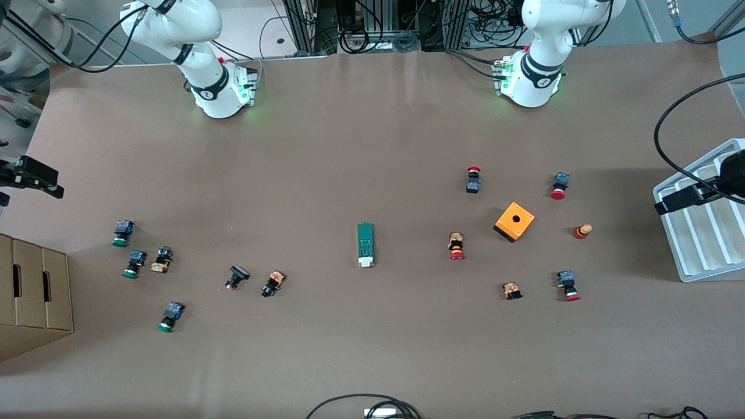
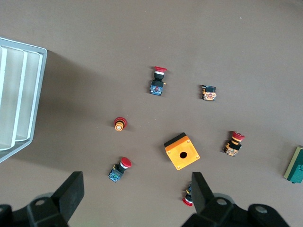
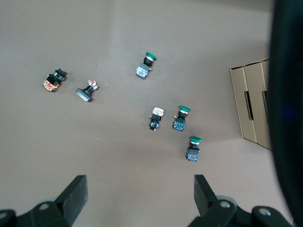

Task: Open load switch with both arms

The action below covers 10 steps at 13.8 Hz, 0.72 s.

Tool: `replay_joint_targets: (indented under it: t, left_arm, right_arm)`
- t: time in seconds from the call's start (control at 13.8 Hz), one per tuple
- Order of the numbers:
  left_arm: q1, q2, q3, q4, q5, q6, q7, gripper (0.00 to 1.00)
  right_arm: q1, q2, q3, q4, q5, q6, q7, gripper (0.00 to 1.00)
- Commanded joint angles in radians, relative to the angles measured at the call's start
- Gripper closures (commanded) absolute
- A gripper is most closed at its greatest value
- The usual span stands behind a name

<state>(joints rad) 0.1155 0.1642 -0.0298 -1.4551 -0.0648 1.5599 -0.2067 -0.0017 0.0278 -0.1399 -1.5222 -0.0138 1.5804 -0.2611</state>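
Observation:
The load switch [image 1: 365, 245] is a slim green bar with a white block at its nearer end. It lies flat near the middle of the table, and one end of it [image 2: 297, 165] shows in the left wrist view. My left gripper [image 2: 136, 189] hangs open and empty over the left arm's end of the table, above the tray's edge [image 1: 687, 196]. At the right arm's end, my right gripper [image 3: 139, 189] also hangs open and empty, high over bare table [image 1: 36, 174]. Both grippers are well away from the switch.
An orange cube box [image 1: 514, 221] with a round hole sits among several red-capped push-buttons [image 1: 457, 245] toward the left arm's end. Green-capped buttons [image 1: 122, 233] lie toward the right arm's end. A grey tray [image 1: 698, 233] and a cardboard box [image 1: 35, 297] stand at the two table ends.

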Motion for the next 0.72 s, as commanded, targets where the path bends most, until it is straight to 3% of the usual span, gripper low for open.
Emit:
replay_joint_targets:
  t: [0.0,0.65]
  left_arm:
    - [-0.029,0.000,-0.015,0.013,0.074,0.003,0.007,0.00]
    - [-0.092,0.003,-0.016,0.012,0.089,0.006,-0.005,0.00]
  right_arm:
    - [0.002,-0.005,-0.003,-0.003,0.021,0.006,0.000,0.00]
    - [0.002,-0.003,-0.003,-0.004,0.020,0.006,-0.001,0.00]
